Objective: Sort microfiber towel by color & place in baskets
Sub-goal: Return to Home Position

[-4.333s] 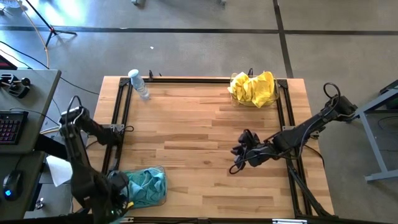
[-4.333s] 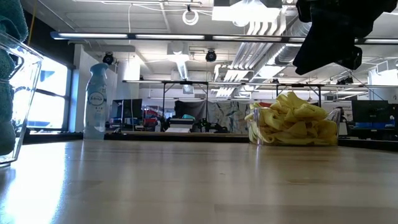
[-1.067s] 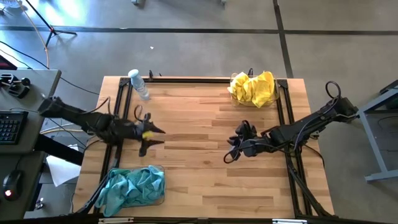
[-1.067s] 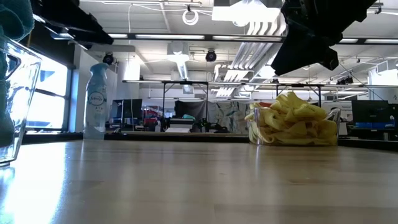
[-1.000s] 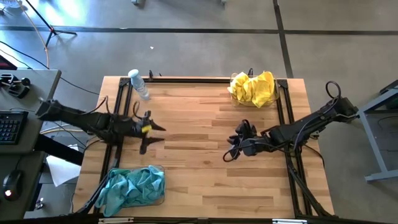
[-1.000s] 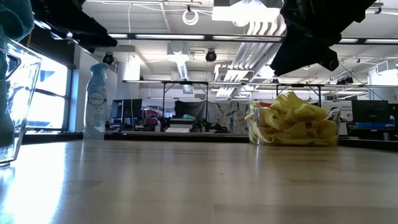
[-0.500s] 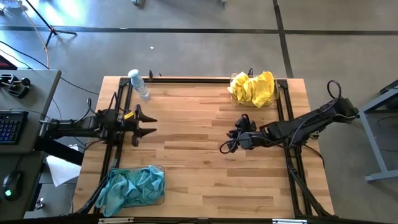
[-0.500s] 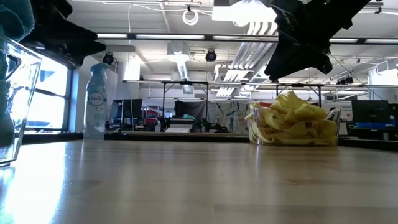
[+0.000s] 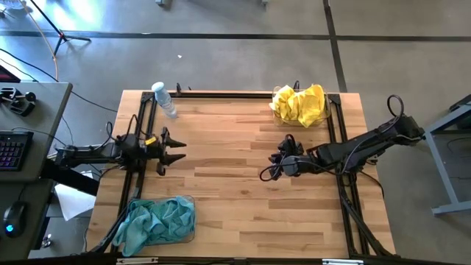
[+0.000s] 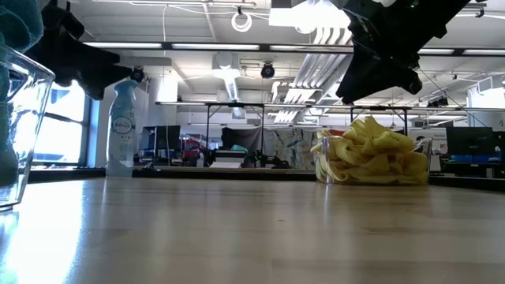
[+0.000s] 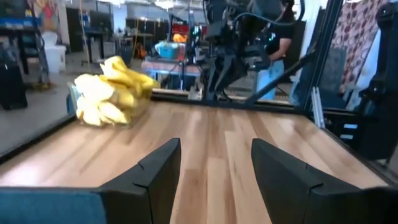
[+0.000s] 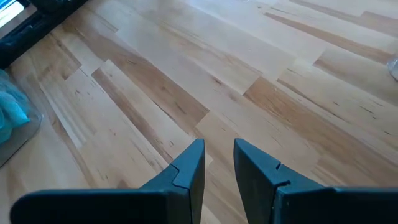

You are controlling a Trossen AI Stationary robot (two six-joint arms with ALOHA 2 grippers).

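Yellow towels (image 9: 299, 104) are heaped in the basket (image 9: 278, 118) at the table's far right corner; they also show in the low view (image 10: 371, 156) and the left wrist view (image 11: 109, 93). Teal towels (image 9: 157, 219) fill the basket (image 9: 193, 221) at the near left edge, and one hangs over its left rim. My left gripper (image 9: 176, 150) hovers open above the table's left side, pointing right. My right gripper (image 9: 265, 174) hovers right of centre, its fingers a narrow gap apart (image 12: 219, 162), holding nothing.
A bottle (image 9: 165, 99) stands near the far left corner, and it also shows in the low view (image 10: 121, 126). Black frame rails (image 9: 143, 125) run along the left, right and far sides. Bare wood (image 9: 221, 177) lies between the grippers. A person (image 11: 277, 43) stands beyond the table.
My left gripper has moved a little away from the table's left edge and well toward the far side, staying open. My right gripper has shifted slightly toward the table's left and far side. The teal towels have shifted in their basket; the yellow ones have not moved.
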